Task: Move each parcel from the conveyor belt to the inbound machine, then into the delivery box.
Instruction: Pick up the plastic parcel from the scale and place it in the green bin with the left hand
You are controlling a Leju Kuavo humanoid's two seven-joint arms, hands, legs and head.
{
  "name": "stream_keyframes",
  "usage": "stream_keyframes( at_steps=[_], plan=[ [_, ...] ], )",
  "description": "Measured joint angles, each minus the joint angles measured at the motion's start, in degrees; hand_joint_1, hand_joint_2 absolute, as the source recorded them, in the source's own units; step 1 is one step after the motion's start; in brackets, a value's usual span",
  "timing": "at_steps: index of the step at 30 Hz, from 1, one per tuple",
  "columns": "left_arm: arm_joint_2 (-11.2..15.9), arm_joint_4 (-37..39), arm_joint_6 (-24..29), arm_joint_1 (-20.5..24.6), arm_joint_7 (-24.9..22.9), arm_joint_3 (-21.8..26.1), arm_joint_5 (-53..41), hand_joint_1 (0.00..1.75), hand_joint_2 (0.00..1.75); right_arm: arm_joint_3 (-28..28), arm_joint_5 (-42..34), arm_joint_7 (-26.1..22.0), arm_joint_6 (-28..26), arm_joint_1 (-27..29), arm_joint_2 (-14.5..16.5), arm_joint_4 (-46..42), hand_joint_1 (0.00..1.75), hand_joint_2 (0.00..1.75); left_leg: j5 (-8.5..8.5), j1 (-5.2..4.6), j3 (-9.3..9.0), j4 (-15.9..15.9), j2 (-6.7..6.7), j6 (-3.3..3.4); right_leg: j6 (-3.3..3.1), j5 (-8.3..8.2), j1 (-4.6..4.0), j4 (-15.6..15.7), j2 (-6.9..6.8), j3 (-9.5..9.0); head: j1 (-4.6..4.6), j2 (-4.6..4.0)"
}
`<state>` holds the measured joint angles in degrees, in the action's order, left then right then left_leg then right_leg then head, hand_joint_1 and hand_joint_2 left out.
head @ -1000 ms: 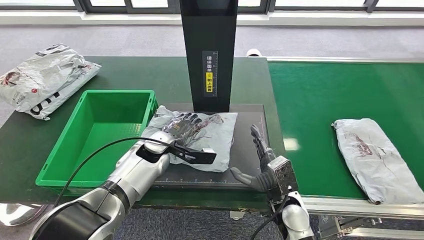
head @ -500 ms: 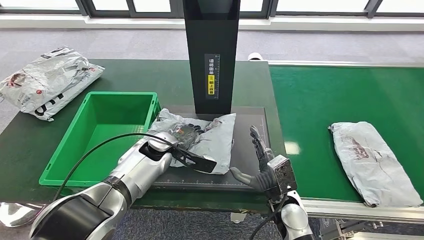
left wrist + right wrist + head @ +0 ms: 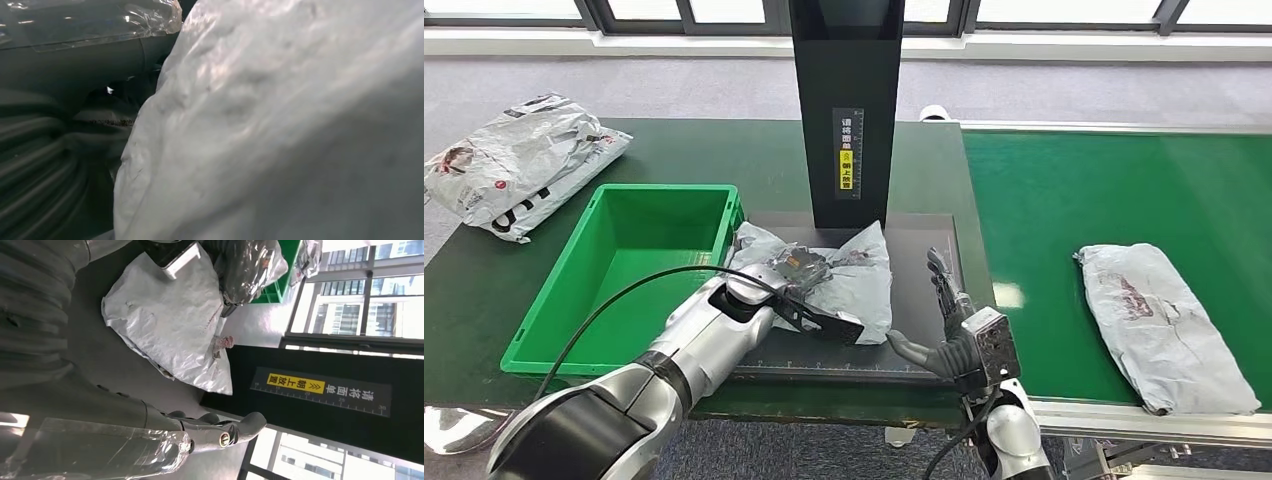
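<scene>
A grey-white plastic parcel (image 3: 856,283) lies bunched up on the black platform of the inbound machine (image 3: 921,262), below its black column (image 3: 842,110). My left hand (image 3: 790,268) grips the parcel's top near the green delivery box (image 3: 629,268), fingers dug into the crumpled film. Up close, the left wrist view has the parcel (image 3: 280,130) pressed against my left hand (image 3: 40,150). My right hand (image 3: 945,322) stands open and upright at the platform's near right corner, apart from the parcel (image 3: 170,325). A second parcel (image 3: 1162,322) lies on the green conveyor belt (image 3: 1064,200).
More bagged parcels (image 3: 519,165) are piled on the dark table at the far left, beyond the delivery box, whose inside holds nothing. The conveyor's metal rail (image 3: 1124,415) runs along the near right edge.
My left hand's fingers have closed on the parcel and bunched it toward the delivery box, its right edge rising. The conveyor parcel has drifted slightly left. My right hand stays put.
</scene>
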<state>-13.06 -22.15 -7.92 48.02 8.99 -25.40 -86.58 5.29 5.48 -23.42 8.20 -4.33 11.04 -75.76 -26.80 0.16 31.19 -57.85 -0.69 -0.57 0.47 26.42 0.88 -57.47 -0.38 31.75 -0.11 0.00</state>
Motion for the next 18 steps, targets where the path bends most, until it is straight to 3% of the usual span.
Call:
stream_keyframes(
  at_steps=[6, 14, 18],
  plan=[
    [-0.1, 0.0, 3.7, 0.0, -3.8, 0.0, 0.1, 1.75, 1.75, 0.0, -0.2, -0.2, -0.6, 0.0, -0.2, 0.0, 0.0, 1.75, 0.01, 0.0, 0.11, 0.0, 0.03, -0.01, -0.01, 0.0, -0.01, 0.0, 0.05, 0.15, 0.0, 0.0],
    [1.0, -2.8, 22.1, -0.4, -13.6, 2.2, 1.7, 1.75, 1.75, 0.0, -1.5, -0.7, -3.2, 3.0, -1.1, -1.3, 0.0, 1.75, 0.25, 0.0, 0.95, 0.0, 0.05, -0.16, -0.07, -0.28, -0.01, -0.1, 0.12, 1.05, 0.0, 0.0],
    [2.6, -10.5, 24.9, -1.7, -14.6, 6.2, 2.5, 1.75, 1.75, 0.0, -1.9, -0.2, -4.1, 5.0, -1.5, -3.0, 0.0, 1.75, 0.3, 0.01, 1.26, 0.0, 0.13, -0.2, -0.08, -0.32, -0.02, -0.1, 0.23, 1.41, 0.0, 0.0]
  ],
)
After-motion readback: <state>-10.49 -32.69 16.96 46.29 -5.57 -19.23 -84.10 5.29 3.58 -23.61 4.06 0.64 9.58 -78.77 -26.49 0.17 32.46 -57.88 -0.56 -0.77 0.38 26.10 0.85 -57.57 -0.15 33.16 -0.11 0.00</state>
